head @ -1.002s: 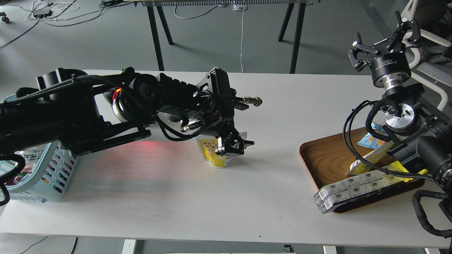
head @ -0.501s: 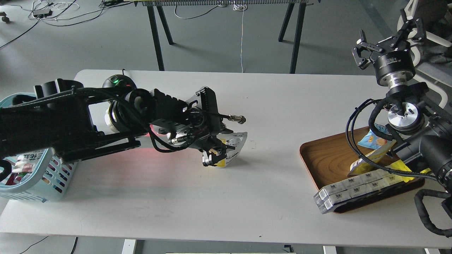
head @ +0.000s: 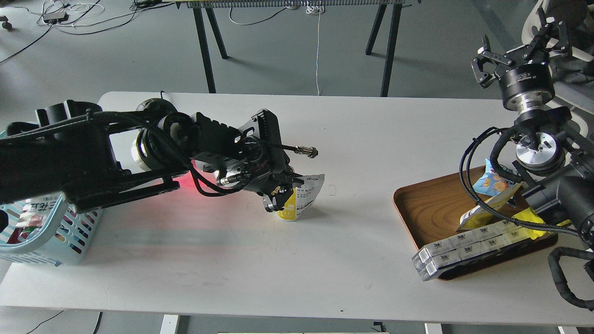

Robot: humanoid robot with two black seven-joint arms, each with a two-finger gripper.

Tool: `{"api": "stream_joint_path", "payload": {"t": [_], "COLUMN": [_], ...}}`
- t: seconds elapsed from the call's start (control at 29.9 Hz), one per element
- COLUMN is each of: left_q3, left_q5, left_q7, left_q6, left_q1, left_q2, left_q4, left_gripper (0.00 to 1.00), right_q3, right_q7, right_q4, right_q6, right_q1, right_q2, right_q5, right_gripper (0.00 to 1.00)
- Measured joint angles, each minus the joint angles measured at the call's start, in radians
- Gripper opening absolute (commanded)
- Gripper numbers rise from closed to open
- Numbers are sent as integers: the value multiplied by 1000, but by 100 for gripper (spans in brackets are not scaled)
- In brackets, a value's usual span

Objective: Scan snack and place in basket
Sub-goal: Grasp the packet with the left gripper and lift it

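Sitting at the left edge of the table, the basket holds a few packs with bright print, but my left arm hides most of it. On the right, the wooden tray holds a blue bag, a yellow wrapper and a long white box that hangs over the tray's near rim. My right arm and its cables cross over the far side of the tray and hide some of what is in it.

The snack stands near the middle of the table, well apart from the basket and the tray. Its white back with dark print faces me, with yellow at the bottom. My left gripper is pressed against the snack's left side. It looks clamped on the snack, with one finger in front of the yellow part. A red glow shines on the table under my left arm.

My right gripper is high up past the table's far right corner. Its fingers are spread apart and hold nothing.
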Motion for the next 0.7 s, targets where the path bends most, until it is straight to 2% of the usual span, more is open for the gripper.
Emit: {"api": "stream_joint_path", "payload": {"t": [0.43,0.7], "left_q3": [-15,-87], "left_q5": [0,0], "left_q7": [4,-9], "left_q6": [0,0], "left_q1": [-6,-5], "left_q2": [62,148], "left_q4": [-23,-103], "left_gripper": [0,0], "right_q3": [15,17], "right_q7": [0,0], "right_q4": [1,3], "right_q6": [0,0], "right_q1": [3,6], "right_q2": [-21,-23], "right_q5": [0,0], "right_gripper": [99,99]}}
